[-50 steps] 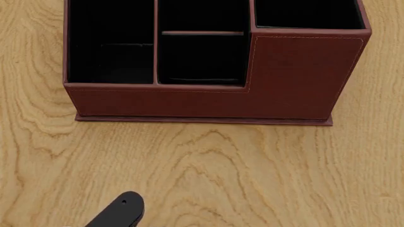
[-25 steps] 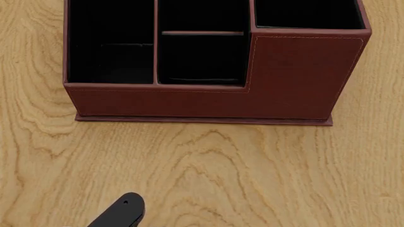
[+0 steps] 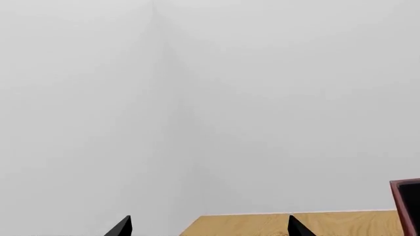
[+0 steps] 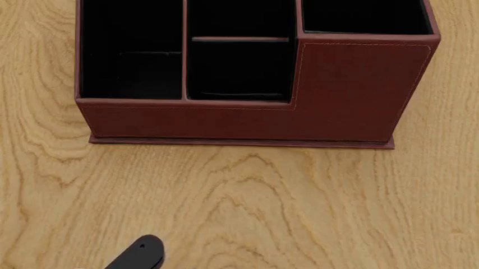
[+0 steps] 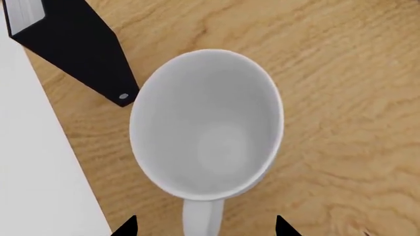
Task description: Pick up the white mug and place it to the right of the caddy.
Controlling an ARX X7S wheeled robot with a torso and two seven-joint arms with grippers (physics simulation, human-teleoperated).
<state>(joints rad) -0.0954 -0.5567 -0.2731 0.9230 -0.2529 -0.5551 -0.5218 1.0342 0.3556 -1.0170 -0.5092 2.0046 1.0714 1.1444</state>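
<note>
The mug (image 5: 206,125) was seen upright on the table (image 5: 341,98) beside the left arm's black end (image 5: 69,42), framed between the right gripper's (image 5: 204,227) spread fingertips for a straddling grasp

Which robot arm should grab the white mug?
The right one, probably. Its camera looks straight down into the white mug, with both fingertips showing on either side of the handle. The left camera sees mostly blank wall and only a corner of the caddy, no mug.
</note>
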